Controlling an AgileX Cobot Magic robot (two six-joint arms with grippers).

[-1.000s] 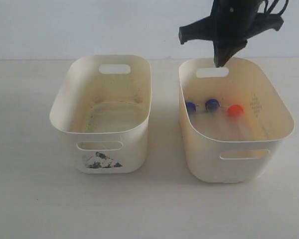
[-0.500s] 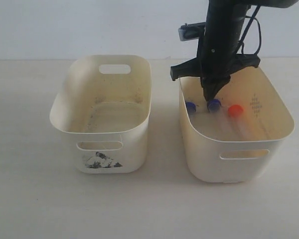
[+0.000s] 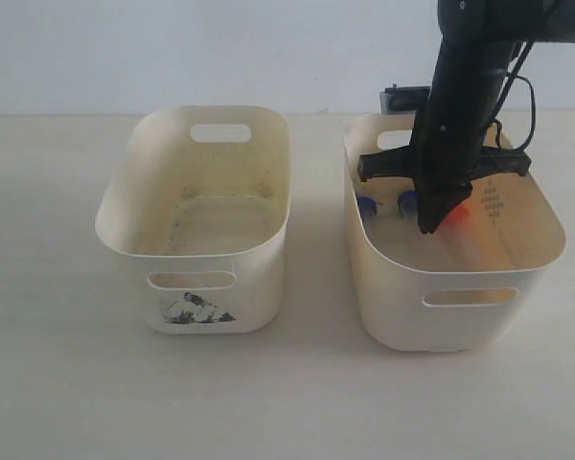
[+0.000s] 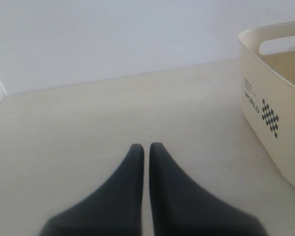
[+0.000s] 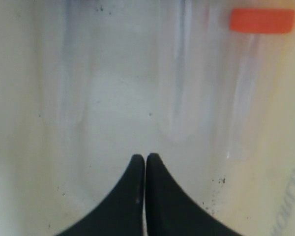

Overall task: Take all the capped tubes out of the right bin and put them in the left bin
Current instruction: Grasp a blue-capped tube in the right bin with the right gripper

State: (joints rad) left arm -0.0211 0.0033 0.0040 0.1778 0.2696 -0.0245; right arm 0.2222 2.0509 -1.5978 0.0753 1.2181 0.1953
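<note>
In the exterior view the right arm drops steeply into the right bin. Its right hand points down just beside the capped tubes that lie on the bin's floor, and the left bin stands alongside. In the left wrist view the left hand hovers over the table with its fingers together and empty. In the right wrist view the right hand's fingers are pressed together on nothing above the bin floor, with an orange cap beyond them.

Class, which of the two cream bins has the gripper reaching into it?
The right bin, plain-fronted: the right gripper hangs inside it. The left bin, with a sticker on its front, has none.
</note>
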